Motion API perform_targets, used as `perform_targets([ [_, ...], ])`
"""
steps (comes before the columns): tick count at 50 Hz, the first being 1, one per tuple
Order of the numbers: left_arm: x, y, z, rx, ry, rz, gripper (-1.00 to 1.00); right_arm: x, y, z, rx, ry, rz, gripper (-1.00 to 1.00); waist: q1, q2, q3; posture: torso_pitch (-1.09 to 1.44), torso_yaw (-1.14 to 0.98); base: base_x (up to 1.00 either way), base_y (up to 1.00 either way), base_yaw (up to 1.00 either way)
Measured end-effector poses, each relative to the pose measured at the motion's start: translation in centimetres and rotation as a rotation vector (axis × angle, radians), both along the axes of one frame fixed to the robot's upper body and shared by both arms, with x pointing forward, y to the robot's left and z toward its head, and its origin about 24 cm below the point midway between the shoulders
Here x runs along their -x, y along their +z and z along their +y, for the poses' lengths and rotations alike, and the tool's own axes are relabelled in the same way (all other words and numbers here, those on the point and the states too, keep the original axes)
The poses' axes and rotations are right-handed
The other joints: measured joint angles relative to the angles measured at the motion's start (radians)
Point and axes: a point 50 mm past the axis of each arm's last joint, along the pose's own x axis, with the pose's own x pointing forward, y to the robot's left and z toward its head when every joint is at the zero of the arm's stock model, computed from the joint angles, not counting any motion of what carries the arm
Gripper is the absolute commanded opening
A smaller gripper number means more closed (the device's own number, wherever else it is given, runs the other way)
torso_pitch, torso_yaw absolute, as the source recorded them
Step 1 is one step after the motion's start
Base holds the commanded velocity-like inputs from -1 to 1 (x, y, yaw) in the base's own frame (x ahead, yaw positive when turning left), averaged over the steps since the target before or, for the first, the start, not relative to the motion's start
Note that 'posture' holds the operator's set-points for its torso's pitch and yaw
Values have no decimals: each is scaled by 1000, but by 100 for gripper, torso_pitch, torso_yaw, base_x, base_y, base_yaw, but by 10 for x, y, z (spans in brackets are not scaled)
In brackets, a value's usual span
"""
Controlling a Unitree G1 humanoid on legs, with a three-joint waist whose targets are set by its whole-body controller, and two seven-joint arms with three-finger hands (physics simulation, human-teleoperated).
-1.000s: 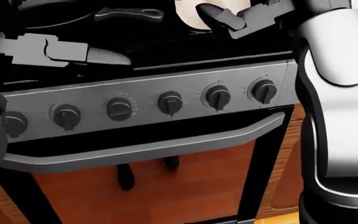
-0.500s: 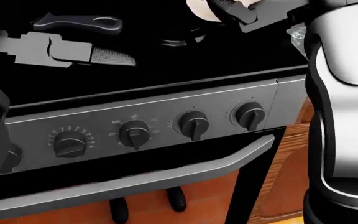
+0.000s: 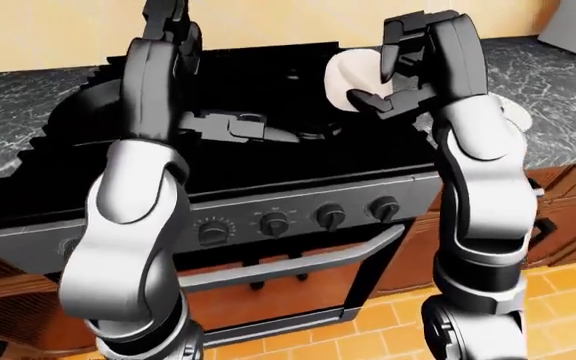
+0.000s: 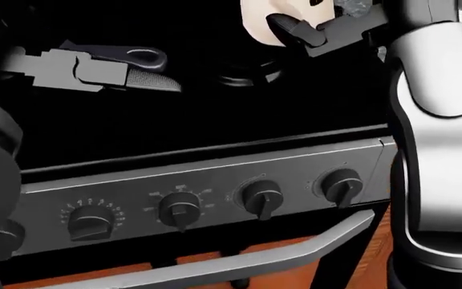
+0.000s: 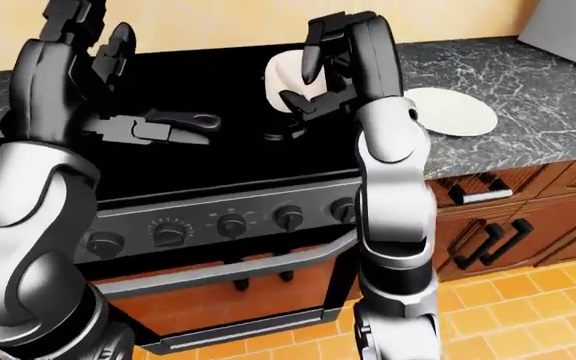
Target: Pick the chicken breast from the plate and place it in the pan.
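a black stove (image 5: pixel 218 172) with a row of dark knobs sits between grey marbled counters (image 5: pixel 528 90) under a yellow wall. my right hand (image 5: pixel 323 71) is clenched around the pale chicken breast (image 5: pixel 286 73), held above the stovetop. the round white plate (image 5: pixel 453 111) lies bare on the right counter. my left hand (image 5: pixel 83 45) is raised, fingers spread loose, near the black pan handle (image 5: pixel 183 120).

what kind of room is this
A home kitchen, as rendered in simulation. A black stove with knobs and an oven door handle sits between dark marble-look countertops, with wooden cabinets below and a white plate on the counter.
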Motion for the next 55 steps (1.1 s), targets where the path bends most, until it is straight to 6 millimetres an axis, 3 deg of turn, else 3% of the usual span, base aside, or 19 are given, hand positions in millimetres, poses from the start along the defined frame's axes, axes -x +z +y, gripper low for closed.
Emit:
perform_targets([
  [8, 7, 6, 6, 12, 28, -55, 100, 3, 6, 9, 16, 32, -35, -100, 35, -11, 0, 0, 0, 0, 0, 82],
  [13, 6, 6, 3, 10, 20, -53, 100, 3, 8, 7, 20, 34, -41, -100, 3, 4, 4, 0, 0, 0, 0, 8],
  [21, 2, 2, 2, 7, 14, -17, 100, -1, 2, 2, 7, 6, -2, -100, -22, 9, 22, 0, 0, 0, 0, 0],
  [28, 1, 1, 2, 6, 12, -13, 100, 0, 2, 3, 27, 1, -13, -100, -15, 17, 11, 0, 0, 0, 10, 0],
  [29, 1, 1, 2, 6, 11, -10, 100, -1, 2, 3, 32, 1, -11, -100, -13, 13, 11, 0, 0, 0, 62, 0],
  [32, 3, 3, -1, 1, -7, -27, 100, 0, 2, 0, 33, -13, -13, -100, -4, -49, 3, 0, 0, 0, 92, 0],
  [35, 6, 7, -1, 3, -9, -55, 100, 3, 9, 1, 35, -13, -46, -100, -1, -60, -7, 0, 0, 0, 100, 0],
  [43, 4, 4, -3, -2, -20, -32, 100, 2, 5, -1, 34, -22, -30, -100, -23, 0, 12, 0, 0, 0, 93, 0],
  [44, 4, 5, -4, -3, -24, -33, 100, 1, 4, -3, 31, -28, -25, -100, -28, 21, 11, 0, 0, 0, 9, 0],
  [46, 6, 8, -2, -2, -16, -53, 100, 1, 8, -1, 22, -23, -33, -100, -21, 103, 9, 0, 0, 0, 0, 0],
  [48, 5, 3, 5, 7, 15, -37, 100, 3, 4, 5, 19, 7, -35, -100, 0, 77, 35, 0, 0, 0, 0, 0],
  [52, 1, 1, 9, 17, 52, -10, 100, 0, 2, 13, 30, 58, -8, -100, -1, 30, 39, 0, 0, 0, 0, 0],
  [55, 2, 2, 6, 12, 37, -21, 100, 2, 7, 10, 23, 46, -33, -100, -8, 11, 37, 0, 0, 0, 0, 0],
])
